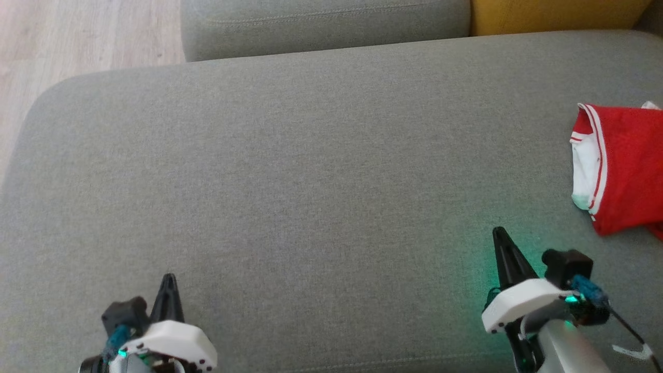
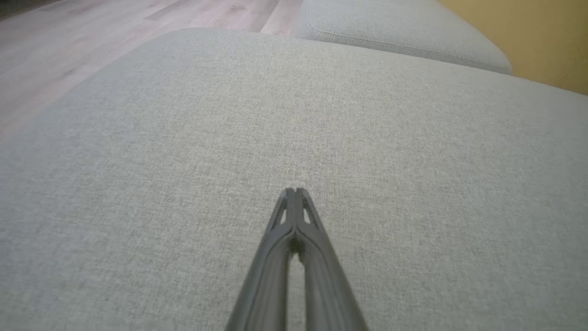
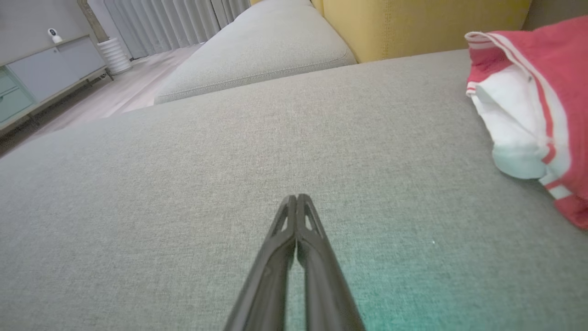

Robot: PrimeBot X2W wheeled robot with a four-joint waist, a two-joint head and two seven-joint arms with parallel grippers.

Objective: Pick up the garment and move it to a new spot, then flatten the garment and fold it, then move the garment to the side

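The garment (image 1: 624,166) is red with white trim and a white lining, lying bunched at the right edge of the grey cushion (image 1: 311,171). In the right wrist view the garment (image 3: 542,105) lies to the upper right of my fingers. My right gripper (image 1: 498,231) is shut, empty, hovering over the cushion a short way left of and nearer than the garment; its tips (image 3: 296,197) meet. My left gripper (image 1: 169,277) is shut and empty at the lower left, far from the garment, fingertips (image 2: 295,190) pressed together above bare fabric.
A second grey cushion (image 1: 321,23) sits behind the first, with a yellow cushion (image 1: 554,15) to its right. Wood floor (image 1: 77,36) lies off the cushion's left edge. A grey cabinet (image 3: 41,73) and white plant pot stand far off.
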